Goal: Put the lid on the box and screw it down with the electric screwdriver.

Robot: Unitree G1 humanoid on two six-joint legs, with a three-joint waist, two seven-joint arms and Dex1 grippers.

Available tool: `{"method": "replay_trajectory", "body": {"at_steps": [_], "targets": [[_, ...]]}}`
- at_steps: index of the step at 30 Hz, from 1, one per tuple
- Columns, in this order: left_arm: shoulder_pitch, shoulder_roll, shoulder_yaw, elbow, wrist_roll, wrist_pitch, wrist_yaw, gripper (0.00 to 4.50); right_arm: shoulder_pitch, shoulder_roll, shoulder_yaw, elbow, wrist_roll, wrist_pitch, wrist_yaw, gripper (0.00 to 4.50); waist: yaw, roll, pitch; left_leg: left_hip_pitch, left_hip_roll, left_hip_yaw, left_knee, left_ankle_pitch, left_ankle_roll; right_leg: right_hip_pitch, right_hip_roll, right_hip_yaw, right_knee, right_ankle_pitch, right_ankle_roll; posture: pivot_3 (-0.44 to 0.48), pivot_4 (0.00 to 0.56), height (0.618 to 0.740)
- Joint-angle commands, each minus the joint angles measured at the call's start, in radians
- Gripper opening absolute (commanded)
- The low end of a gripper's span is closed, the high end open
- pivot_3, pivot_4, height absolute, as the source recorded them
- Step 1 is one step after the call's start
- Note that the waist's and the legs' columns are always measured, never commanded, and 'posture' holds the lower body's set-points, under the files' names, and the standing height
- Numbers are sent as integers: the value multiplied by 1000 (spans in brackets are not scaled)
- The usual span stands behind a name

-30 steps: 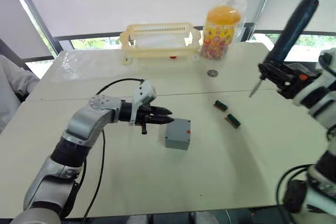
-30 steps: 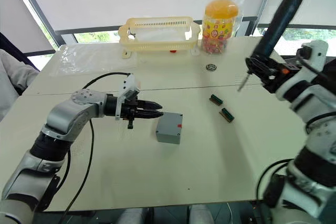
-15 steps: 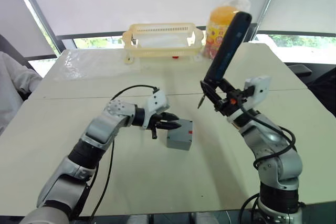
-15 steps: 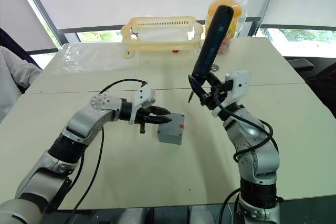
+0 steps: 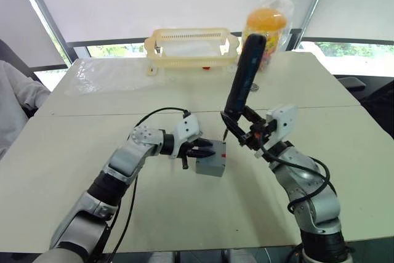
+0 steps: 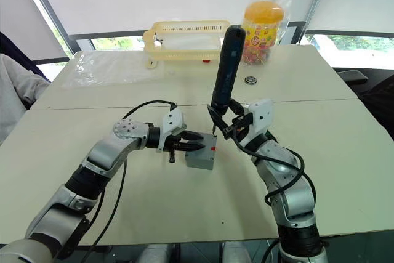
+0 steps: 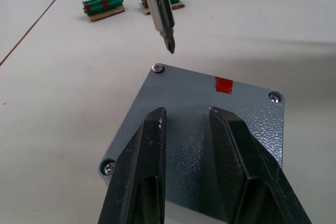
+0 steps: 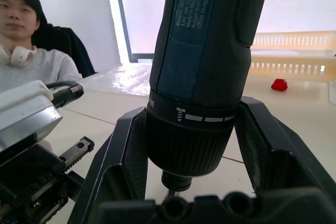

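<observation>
A: Status?

B: Lid (image 7: 205, 124) is on the box (image 6: 200, 157), mid-table, a bit toward the near edge. Left gripper (image 7: 186, 116) lies over the lid, fingers slightly parted, gripping nothing; can't tell if they actually touch it.

A: Screws?

B: Heads seated in three corners, per left wrist view. Fourth corner is hidden behind the fingers (image 7: 144, 150).

A: Driver?

B: Right gripper (image 8: 191, 145) is clamped round the driver (image 6: 223, 69) collar. The body tilts up and away toward the far edge. Bit (image 7: 160, 9) hangs just above and slightly off the lid's far corner screw (image 7: 157, 67), apart from it.

A: How to do it clean?

B: My read: centre the bit over the head first, then straighten the driver so it drops square. Tilted as it is, it could cam out or skid on the lid. Press the lid with the left fingers so the box can't spin under torque. Light downforce, then trigger.

A: Anything in the way?

B: No. Two green strips (image 7: 104, 6) sit beyond the box, close together. Basket (image 6: 184, 40) and jar (image 6: 258, 24) are near the far edge.
</observation>
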Motion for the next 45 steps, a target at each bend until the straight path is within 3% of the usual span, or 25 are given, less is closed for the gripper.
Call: {"method": "replay_trajectory", "body": {"at_steps": [1, 22, 32, 39, 45], "targets": [[30, 8, -46, 34, 49, 16, -2, 1245, -16, -2, 1, -15, -24, -79, -5, 1989, 0, 0, 0, 0, 0, 0, 0, 0, 0, 0, 0, 0, 0, 0, 0, 0, 150, 740], [31, 9, -38, 26, 44, 22, -1, 1245, -9, 10, 20, 70, -59, -158, -9, 1989, 0, 0, 0, 0, 0, 0, 0, 0, 0, 0, 0, 0, 0, 0, 0, 0, 150, 740], [43, 14, -42, 20, 50, 20, 5, 1245, 39, -17, 89, 107, -121, -194, 20, 1989, -2, -1, -5, 1, 0, 0, 0, 0, 0, 1, 0, 0, 0, 0, 0, 0, 150, 740], [45, 12, -38, 15, 53, 26, 6, 1245, 45, -54, 107, 158, -188, -208, 17, 1989, -2, -3, -8, 15, 0, 0, -5, -1, 1, 16, 0, -1, -6, -1, -1, 0, 150, 740], [42, 7, -37, 18, 54, 30, 9, 1245, 41, -62, 114, 184, -203, -214, 18, 1989, 1, -6, -15, 15, 1, -1, -5, -1, 1, 16, 0, -1, -6, -1, -1, 0, 150, 740]]}}
